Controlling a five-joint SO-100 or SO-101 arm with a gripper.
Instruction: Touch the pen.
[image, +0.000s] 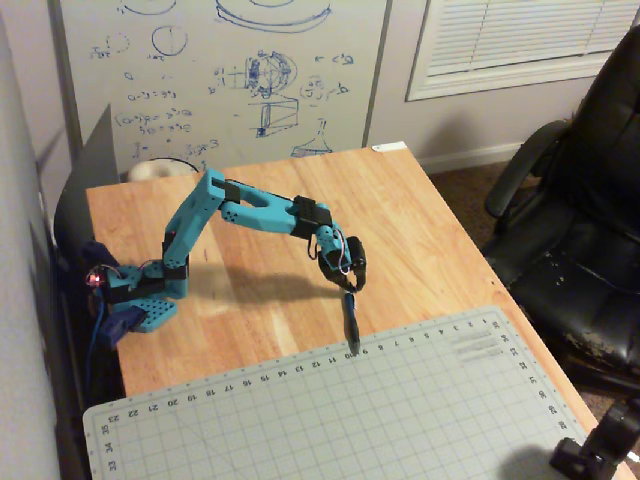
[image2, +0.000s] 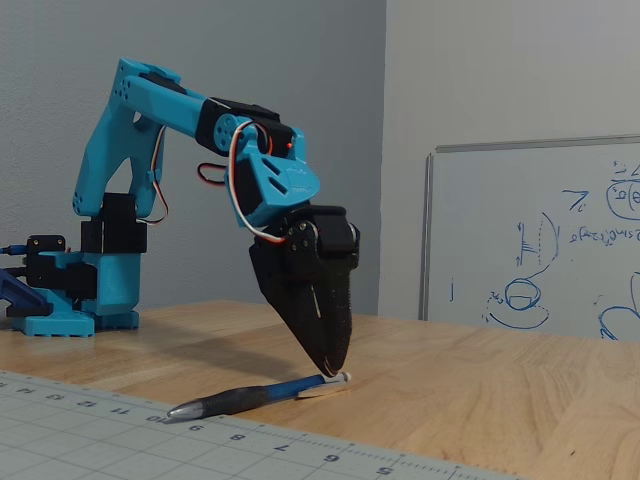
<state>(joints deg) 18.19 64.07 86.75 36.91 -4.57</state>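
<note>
Low in the centre of a fixed view, the gripper (image2: 333, 371), its jaws together and empty, points straight down onto the rear end of the pen (image2: 255, 397), whose long axis runs leftward along the wooden table (image2: 480, 400) to the cutting mat (image2: 90, 440).

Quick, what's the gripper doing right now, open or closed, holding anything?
Gripper: closed, holding nothing; its tip rests on the back end of the pen, which lies flat on the table.
</note>
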